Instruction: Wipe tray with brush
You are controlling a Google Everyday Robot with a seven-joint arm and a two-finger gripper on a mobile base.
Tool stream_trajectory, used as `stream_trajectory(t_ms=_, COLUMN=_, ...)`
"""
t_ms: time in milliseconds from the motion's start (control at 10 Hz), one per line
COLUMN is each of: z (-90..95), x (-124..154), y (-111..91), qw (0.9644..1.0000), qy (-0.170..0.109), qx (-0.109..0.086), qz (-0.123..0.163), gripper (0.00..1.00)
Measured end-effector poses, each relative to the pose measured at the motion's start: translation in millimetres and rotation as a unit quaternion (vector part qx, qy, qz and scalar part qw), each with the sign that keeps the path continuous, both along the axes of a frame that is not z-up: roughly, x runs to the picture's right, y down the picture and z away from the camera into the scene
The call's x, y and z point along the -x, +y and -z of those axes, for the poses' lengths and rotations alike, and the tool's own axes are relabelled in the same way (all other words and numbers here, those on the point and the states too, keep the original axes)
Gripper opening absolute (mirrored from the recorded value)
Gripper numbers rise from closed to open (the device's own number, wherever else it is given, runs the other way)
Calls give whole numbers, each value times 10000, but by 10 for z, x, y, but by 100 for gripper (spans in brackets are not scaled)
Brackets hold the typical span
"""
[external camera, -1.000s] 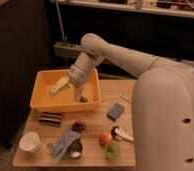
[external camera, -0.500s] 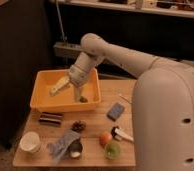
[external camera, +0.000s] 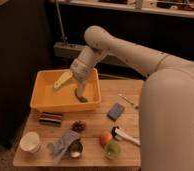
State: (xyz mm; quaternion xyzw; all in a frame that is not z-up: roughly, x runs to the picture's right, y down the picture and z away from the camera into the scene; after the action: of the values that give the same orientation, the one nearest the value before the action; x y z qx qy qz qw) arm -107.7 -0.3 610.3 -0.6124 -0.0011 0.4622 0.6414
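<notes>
The yellow-orange tray (external camera: 45,102) stands at the back left of the wooden table. My gripper (external camera: 79,86) reaches down inside it from the right, near its right wall. A pale slim piece (external camera: 62,80) juts out left from the gripper, and a dark piece (external camera: 81,96) lies on the tray floor. A slim white brush (external camera: 126,136) with a black-and-white head lies on the table at the front right, beside the fruit and apart from the gripper.
On the table are a blue pad (external camera: 116,111), a thin metal spoon (external camera: 128,100), a dark block (external camera: 51,118), a white cup (external camera: 30,142), a grey cloth (external camera: 61,144), a metal bowl (external camera: 76,149), an orange fruit (external camera: 105,138) and a green cup (external camera: 112,150).
The gripper and the pale piece have shifted slightly up and to the right inside the tray. The things on the table have not moved.
</notes>
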Motion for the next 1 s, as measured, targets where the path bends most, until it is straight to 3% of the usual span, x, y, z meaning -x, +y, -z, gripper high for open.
stream_trajectory(t_ms=300, z=579, x=-715, y=-328, qw=9978, qy=205, qx=-429, qz=-471, gripper=80)
stream_trajectory(t_ms=500, z=809, x=-1184, y=-322, qw=9944, qy=398, qx=-595, qz=-777, gripper=80)
stream_trajectory(t_ms=800, z=1010, x=-1791, y=-192, qw=9849, qy=756, qx=-800, qz=-1339, gripper=80)
stream_trajectory(t_ms=1000, z=1041, x=-1867, y=-163, qw=9832, qy=805, qx=-824, qz=-1418, gripper=80)
